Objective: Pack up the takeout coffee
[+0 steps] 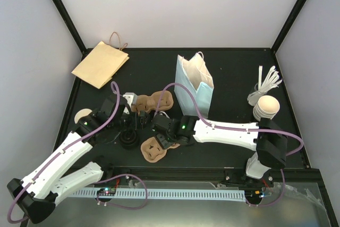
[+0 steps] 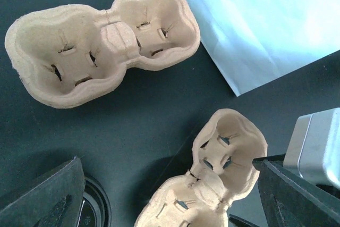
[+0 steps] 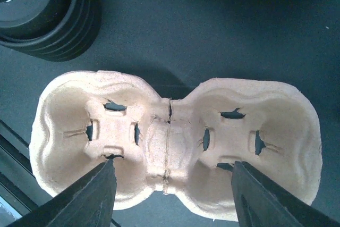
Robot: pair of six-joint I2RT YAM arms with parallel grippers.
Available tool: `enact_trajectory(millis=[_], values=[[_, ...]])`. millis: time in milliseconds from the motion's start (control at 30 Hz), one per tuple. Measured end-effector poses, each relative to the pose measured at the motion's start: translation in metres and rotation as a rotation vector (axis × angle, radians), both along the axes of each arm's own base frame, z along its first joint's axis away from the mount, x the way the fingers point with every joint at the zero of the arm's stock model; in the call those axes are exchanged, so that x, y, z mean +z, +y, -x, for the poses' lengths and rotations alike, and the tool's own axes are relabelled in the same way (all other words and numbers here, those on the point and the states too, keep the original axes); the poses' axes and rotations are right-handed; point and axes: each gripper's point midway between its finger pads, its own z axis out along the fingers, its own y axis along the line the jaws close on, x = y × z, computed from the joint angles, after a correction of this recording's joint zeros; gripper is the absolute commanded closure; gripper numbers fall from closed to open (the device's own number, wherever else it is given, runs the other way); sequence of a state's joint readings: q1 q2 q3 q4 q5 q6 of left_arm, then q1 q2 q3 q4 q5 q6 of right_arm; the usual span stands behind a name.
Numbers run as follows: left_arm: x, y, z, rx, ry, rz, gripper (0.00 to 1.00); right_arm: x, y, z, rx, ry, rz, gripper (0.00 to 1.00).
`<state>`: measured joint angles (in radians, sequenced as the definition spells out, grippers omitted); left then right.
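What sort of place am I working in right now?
Apparently a mock café packing station inside a test booth: a black table walled by white panels, laid out with pulp cup carriers, paper bags, stacked cups and lids.

Takeout coffee: not positively located in any view. In the top view the only candidate is a small pale round disc (image 1: pixel 81 114) at the far left of the dark counter, close to its left edge. It is cream-white and circular, and its flat face points up toward the camera. Its lower right side is tucked behind the black joint of the left arm, so it is only partly exposed. No black lid or tapered side wall shows on it. It is too small to tell whether this is a cup base, a cup mouth or something else. Neither wrist view takes in that corner.
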<state>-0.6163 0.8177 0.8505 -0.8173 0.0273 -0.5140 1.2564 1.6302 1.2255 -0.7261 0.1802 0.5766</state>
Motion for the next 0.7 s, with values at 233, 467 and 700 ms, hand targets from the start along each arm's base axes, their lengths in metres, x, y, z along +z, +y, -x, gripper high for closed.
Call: enact_trajectory(millis=[233, 467, 700], values=[[0.000, 0.001, 0.000, -0.001, 0.001, -0.007, 0.08, -0.023, 0.003, 0.001, 0.011, 0.026, 0.058, 0.26], [0.004, 0.003, 0.001, 0.004, -0.005, -0.004, 0.08, -0.056, 0.006, 0.004, 0.022, 0.075, 0.130, 0.27], [0.004, 0.005, 0.000, 0.007, -0.005, -0.006, 0.08, -0.073, 0.007, 0.007, 0.028, 0.103, 0.161, 0.31]])
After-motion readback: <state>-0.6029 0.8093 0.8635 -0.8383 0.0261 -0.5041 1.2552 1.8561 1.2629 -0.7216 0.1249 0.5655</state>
